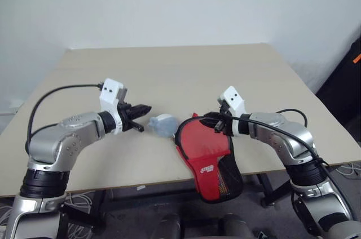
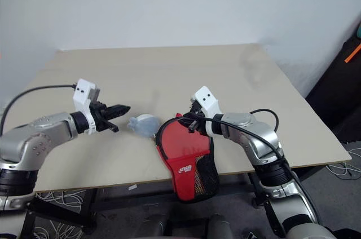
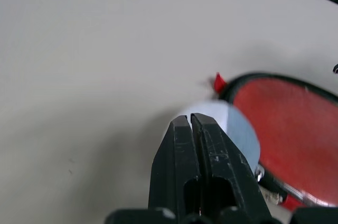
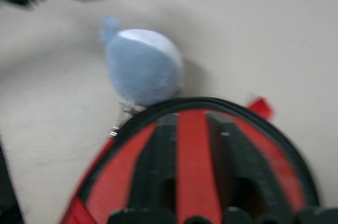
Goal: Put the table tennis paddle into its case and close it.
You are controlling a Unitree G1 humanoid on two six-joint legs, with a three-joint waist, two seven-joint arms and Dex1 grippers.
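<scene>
Two pincers are up over the worktop (image 1: 169, 70). Your left pincer (image 1: 141, 118) is pressed fully together and holds nothing, pointing at a pale blue pouch (image 1: 163, 124) clipped to the case's zip end. Your right pincer (image 1: 210, 122) is partly open above the case (image 1: 206, 154), and from its wrist view the fingers lie flat over the red face with a strip showing between them. The case lies unheld while its narrow end with black mesh hangs past the near worktop edge. Table tennis paddle isn't separately visible; likely inside already. Zip state: cannot tell.
</scene>
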